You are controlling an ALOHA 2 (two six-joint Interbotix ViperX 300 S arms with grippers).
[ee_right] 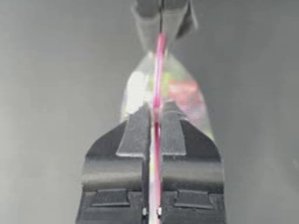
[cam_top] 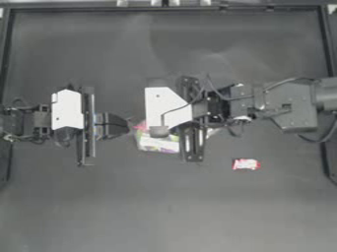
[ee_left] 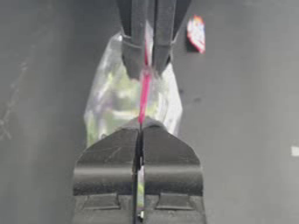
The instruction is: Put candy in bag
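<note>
No brand, label or writing can be read on any wrapper or on the bag; the print is too small and blurred.

The bag [cam_top: 156, 141] sits near the middle of the dark worktop [cam_top: 164, 206], held between the two arms. Its pink-red strip [ee_left: 144, 94] runs along the line from one hand to the other, so the mouth's long axis lies left to right across the worktop, with the clear body and its green, yellow and pink contents [ee_right: 182, 94] hanging to one side of that line. In both wrist views the strip appears as a thin taut line, edge-on.

The left hand [cam_top: 128, 124], reaching in from the left, has its jaws pressed together on the left end of the strip; the left wrist view shows the pink line running straight into the closed gap. The right hand [cam_top: 172, 129], reaching across from the right, pinches the strip partway along in the same way, jaws closed narrow on it, as the right wrist view shows.

The candy [cam_top: 245, 164] lies loose on the worktop, well apart from the bag, to its right and nearer the front edge, in front of the right arm's forearm. Its red wrapper with a white middle lies with its long axis roughly left to right.
</note>
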